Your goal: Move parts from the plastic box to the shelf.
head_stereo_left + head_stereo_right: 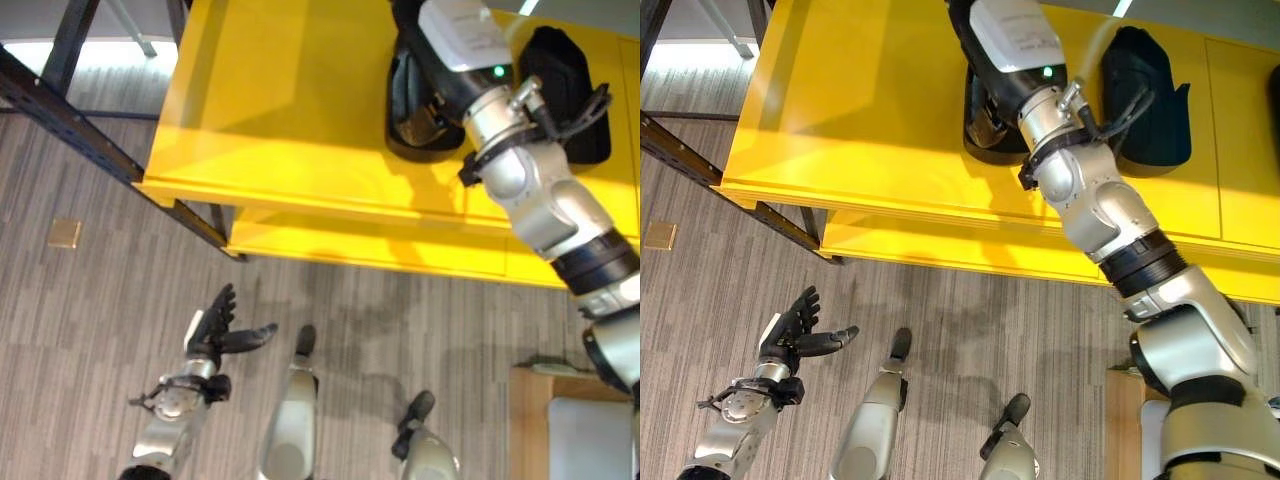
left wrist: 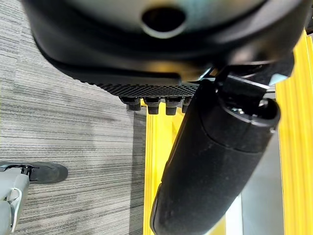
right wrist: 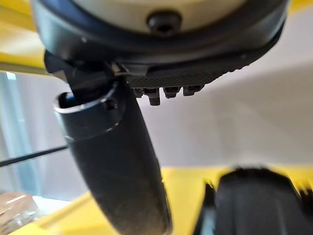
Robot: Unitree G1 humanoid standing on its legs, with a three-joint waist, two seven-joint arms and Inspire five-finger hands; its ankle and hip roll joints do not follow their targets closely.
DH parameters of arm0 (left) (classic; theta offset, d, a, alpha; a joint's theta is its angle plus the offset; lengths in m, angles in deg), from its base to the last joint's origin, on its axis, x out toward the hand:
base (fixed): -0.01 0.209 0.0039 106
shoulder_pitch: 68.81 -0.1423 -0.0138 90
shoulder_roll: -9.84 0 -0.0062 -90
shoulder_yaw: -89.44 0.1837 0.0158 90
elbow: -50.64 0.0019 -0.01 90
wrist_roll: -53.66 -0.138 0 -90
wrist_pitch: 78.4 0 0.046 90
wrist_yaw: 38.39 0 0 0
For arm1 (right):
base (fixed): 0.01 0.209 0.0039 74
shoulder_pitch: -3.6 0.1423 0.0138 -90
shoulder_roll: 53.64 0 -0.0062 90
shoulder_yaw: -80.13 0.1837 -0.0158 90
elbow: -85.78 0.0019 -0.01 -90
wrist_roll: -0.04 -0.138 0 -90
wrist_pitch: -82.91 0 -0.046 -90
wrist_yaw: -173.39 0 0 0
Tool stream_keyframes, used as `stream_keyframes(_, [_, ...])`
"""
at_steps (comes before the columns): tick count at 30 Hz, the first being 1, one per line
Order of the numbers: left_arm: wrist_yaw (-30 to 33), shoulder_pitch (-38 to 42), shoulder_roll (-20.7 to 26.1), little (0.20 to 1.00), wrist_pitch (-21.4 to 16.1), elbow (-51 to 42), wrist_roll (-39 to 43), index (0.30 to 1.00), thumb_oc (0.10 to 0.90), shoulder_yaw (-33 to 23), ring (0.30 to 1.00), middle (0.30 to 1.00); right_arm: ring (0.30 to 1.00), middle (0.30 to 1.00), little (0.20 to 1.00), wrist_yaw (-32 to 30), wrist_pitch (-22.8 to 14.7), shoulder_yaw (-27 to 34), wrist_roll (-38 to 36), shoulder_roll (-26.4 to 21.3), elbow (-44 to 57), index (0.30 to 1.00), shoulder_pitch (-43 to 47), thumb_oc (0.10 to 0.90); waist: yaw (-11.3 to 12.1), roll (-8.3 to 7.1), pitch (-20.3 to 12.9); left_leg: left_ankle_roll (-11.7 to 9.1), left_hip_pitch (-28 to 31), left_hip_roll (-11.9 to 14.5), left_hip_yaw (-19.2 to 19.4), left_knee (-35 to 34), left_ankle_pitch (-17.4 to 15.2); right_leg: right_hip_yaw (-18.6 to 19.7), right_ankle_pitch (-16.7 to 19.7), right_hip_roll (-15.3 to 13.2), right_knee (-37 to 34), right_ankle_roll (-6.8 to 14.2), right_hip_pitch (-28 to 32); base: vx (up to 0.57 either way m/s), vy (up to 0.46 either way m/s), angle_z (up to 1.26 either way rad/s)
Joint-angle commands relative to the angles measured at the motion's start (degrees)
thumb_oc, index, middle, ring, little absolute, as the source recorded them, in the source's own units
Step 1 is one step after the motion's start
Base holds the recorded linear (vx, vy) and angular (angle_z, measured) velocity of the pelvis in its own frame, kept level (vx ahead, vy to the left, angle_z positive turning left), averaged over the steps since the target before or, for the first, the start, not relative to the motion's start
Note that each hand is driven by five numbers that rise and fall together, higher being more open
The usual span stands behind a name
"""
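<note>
The left hand (image 1: 215, 330) hangs with fingers spread and empty, below the glossy yellow metal shelf's (image 1: 280, 120) front edge, above grey striped carpet (image 1: 90, 300). The right hand (image 3: 122, 161) reaches over that shelf beside two black moulded parts (image 1: 1150, 100); its fingers look straight, holding nothing.

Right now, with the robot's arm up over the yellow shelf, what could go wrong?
1. The right hand is over the yellow shelf, beside two black parts. Pulling back carelessly, the arm might knock one toward the shelf's edge.
2. One black part sits partly hidden under the arm, so the head camera cannot judge well whether it rests safely.
3. The left hand hangs open low over the floor, holding nothing; it could brush the shelf's dark frame if raised quickly.
</note>
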Motion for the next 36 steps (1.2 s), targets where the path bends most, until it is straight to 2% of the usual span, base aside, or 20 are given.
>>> stream_keyframes(1, [1.1, -1.5, 0.6, 1.000, -4.0, -2.2, 0.2, 1.000, 0.900, -1.5, 1.000, 1.000, 1.000, 1.000, 1.000, -2.7, -3.0, 2.1, 1.9, -0.6, 0.9, 1.000, 5.1, 0.900, -0.1, -1.21, -5.3, 3.3, 6.8, 0.7, 4.5, -5.5, -2.0, 2.5, -1.9, -0.6, 9.7, -0.4, -6.1, 0.00, -0.011, -0.06])
stream_keyframes(4, [1.3, -2.1, 0.0, 1.000, -3.6, -2.1, -0.6, 1.000, 0.900, -2.5, 1.000, 1.000, 1.000, 1.000, 1.000, -2.7, -4.4, 6.2, 0.7, -1.7, 8.6, 1.000, 0.8, 0.900, -0.9, -1.36, -5.7, 3.1, 7.3, 1.1, 4.8, -5.8, -2.0, 3.0, -2.2, -0.3, 9.6, -0.4, -5.9, -0.01, -0.016, -0.03])
stream_keyframes(7, [1.6, -2.5, -0.6, 1.000, -3.4, -2.1, -1.0, 1.000, 0.900, -2.9, 1.000, 1.000, 1.000, 1.000, 1.000, -2.6, -5.6, 11.1, -1.9, -0.4, 13.4, 1.000, -7.0, 0.900, -1.5, -1.40, -6.5, 2.9, 8.1, 1.6, 5.1, -6.6, -1.6, 3.3, -2.4, 0.2, 9.2, -0.5, -5.6, 0.00, -0.049, -0.12])
stream_keyframes(11, [1.6, -3.2, -2.5, 1.000, -3.0, -1.5, -1.6, 1.000, 0.900, -3.6, 1.000, 1.000, 1.000, 1.000, 1.000, -2.4, -8.3, 18.0, -6.1, 5.8, 18.9, 1.000, -23.1, 0.900, -3.2, -1.07, -8.7, 1.9, 11.1, 3.2, 6.5, -10.5, 0.2, 4.2, -2.7, 2.2, 6.7, -0.7, -4.1, 0.01, -0.102, -0.22])
stream_keyframes(14, [0.8, -4.2, -5.3, 1.000, -3.2, -0.8, -2.5, 1.000, 0.900, -3.2, 1.000, 1.000, 1.000, 1.000, 1.000, -2.0, -11.5, 22.7, -7.6, 10.3, 23.9, 1.000, -38.6, 0.900, -5.7, 0.40, -12.0, 0.2, 15.4, 5.7, 8.3, -16.3, 3.5, 4.9, -3.5, 5.3, 3.8, -1.3, -1.5, 0.04, -0.165, -0.37])
stream_keyframes(16, [0.7, -4.1, -6.6, 1.000, -3.5, -0.1, -2.8, 1.000, 0.900, -2.6, 1.000, 1.000, 1.000, 1.000, 1.000, -2.5, -13.0, 23.6, -7.5, 10.2, 24.4, 1.000, -43.1, 0.900, -6.9, 1.70, -13.5, -1.1, 16.9, 7.4, 9.0, -17.5, 5.0, 5.6, -4.7, 7.2, 3.4, -2.0, -0.8, 0.00, -0.201, -0.40])
stream_keyframes(19, [0.7, -4.3, -7.9, 1.000, -4.1, 0.3, -2.6, 1.000, 0.900, -2.4, 1.000, 1.000, 1.000, 1.000, 1.000, -1.8, -14.2, 23.2, -7.6, 9.0, 25.4, 1.000, -46.2, 0.900, -8.4, 2.89, -14.7, -2.1, 18.6, 10.7, 10.8, -17.6, 6.6, 7.6, -7.0, 9.7, 5.4, -3.8, -1.4, -0.03, -0.254, -0.49])
stream_keyframes(21, [0.8, -4.1, -8.7, 1.000, -4.5, 0.3, -2.4, 1.000, 0.900, -2.3, 1.000, 1.000, 1.000, 1.000, 1.000, -2.5, -15.4, 24.0, -8.2, 8.2, 26.4, 1.000, -48.1, 0.900, -9.3, 3.27, -15.3, -3.5, 18.6, 14.3, 11.9, -17.6, 10.7, 9.1, -8.8, 12.9, 7.3, -5.5, -2.8, -0.06, -0.369, -0.69])
stream_keyframes(24, [0.6, -4.1, -10.0, 1.000, -4.6, 1.2, -2.4, 1.000, 0.900, -1.8, 1.000, 1.000, 1.000, 1.000, 1.000, -3.5, -15.5, 25.4, -7.5, 7.6, 26.6, 1.000, -50.4, 0.900, -9.7, 3.36, -16.1, -3.8, 19.6, 16.0, 12.6, -17.6, 13.2, 10.3, -9.1, 15.3, 5.3, -6.8, -1.5, 0.02, -0.274, -0.45])
stream_keyframes(25, [0.7, -4.3, -10.3, 1.000, -4.6, 1.3, -2.2, 1.000, 0.900, -1.7, 1.000, 1.000, 1.000, 1.000, 1.000, -3.7, -15.5, 25.5, -7.8, 7.6, 26.4, 1.000, -50.8, 0.900, -9.5, 3.29, -16.1, -3.5, 19.8, 15.6, 12.1, -17.0, 13.6, 11.2, -8.7, 15.7, 4.1, -7.0, -0.9, 0.05, -0.141, -0.15])
stream_keyframes(26, [0.5, -4.5, -10.9, 1.000, -4.6, 1.1, -1.7, 1.000, 0.900, -1.6, 1.000, 1.000, 1.000, 1.000, 1.000, -3.9, -15.6, 26.0, -7.9, 7.5, 26.0, 1.000, -52.0, 0.900, -8.9, 2.88, -15.9, -3.0, 18.9, 13.4, 8.8, -15.1, 14.0, 12.1, -7.8, 15.9, 2.0, -7.3, 0.2, 0.06, -0.165, -0.18])
stream_keyframes(27, [0.5, -4.3, -11.2, 1.000, -4.6, 1.7, -1.8, 1.000, 0.900, -1.5, 1.000, 1.000, 1.000, 1.000, 1.000, -3.8, -15.5, 27.5, -8.2, 7.4, 25.8, 1.000, -54.7, 0.900, -9.1, 2.06, -16.2, -2.0, 16.6, 9.1, 8.1, -14.3, 12.0, 11.2, -6.8, 15.6, -0.5, -7.3, 2.0, 0.07, -0.157, -0.02])
stream_keyframes(29, [0.6, -4.3, -10.9, 1.000, -4.8, 2.0, -2.6, 1.000, 0.900, -1.5, 1.000, 1.000, 1.000, 1.000, 1.000, -3.6, -15.5, 27.6, -8.3, 8.0, 25.5, 1.000, -55.9, 0.900, -8.7, 0.82, -16.2, 0.0, 15.0, 2.7, 5.4, -12.6, 6.6, 11.7, -5.5, 15.4, -2.7, -6.9, 3.0, 0.09, -0.082, 0.53])
stream_keyframes(30, [0.8, -5.5, -11.4, 1.000, -5.1, 1.1, -3.0, 1.000, 0.900, -2.2, 1.000, 1.000, 1.000, 1.000, 1.000, -2.8, -15.6, 26.7, -8.1, 9.2, 24.2, 1.000, -56.4, 0.900, -7.5, 0.45, -16.6, 2.4, 14.3, -5.6, -0.2, -11.3, 2.0, 14.1, -3.8, 16.2, -4.3, -6.4, 3.0, 0.15, 0.041, -0.04])
stream_keyframes(31, [0.7, -6.9, -11.5, 1.000, -5.6, -0.7, -2.7, 1.000, 0.900, -2.8, 1.000, 1.000, 1.000, 1.000, 1.000, -1.4, -16.0, 23.4, -9.6, 11.6, 21.2, 1.000, -53.2, 0.900, -5.7, 0.34, -17.1, 4.6, 14.7, -11.4, -9.3, -11.0, -0.2, 20.9, -2.6, 18.8, -5.5, -5.9, 2.0, 0.19, 0.108, -1.71])
stream_keyframes(34, [0.3, -6.6, -12.0, 1.000, -5.9, -0.7, -2.0, 1.000, 0.900, -2.4, 1.000, 1.000, 1.000, 1.000, 1.000, -0.7, -15.7, 24.1, -10.6, 13.1, 20.4, 1.000, -55.0, 0.900, -6.5, 0.38, -19.1, 5.0, 16.4, -10.2, -6.2, -14.1, 1.1, 21.6, -1.7, 18.7, -6.9, -5.4, 2.7, 0.13, 0.117, -2.38])
stream_keyframes(36, [0.3, -6.4, -11.9, 1.000, -5.9, -0.5, -1.9, 1.000, 0.900, -2.0, 1.000, 1.000, 1.000, 1.000, 1.000, -0.4, -15.7, 24.9, -11.7, 13.4, 21.1, 1.000, -56.4, 0.900, -6.7, 0.28, -19.5, 5.1, 17.5, -9.9, -5.5, -15.0, 0.8, 21.8, -2.2, 18.6, -6.8, -5.5, 3.2, 0.09, 0.067, -0.13])
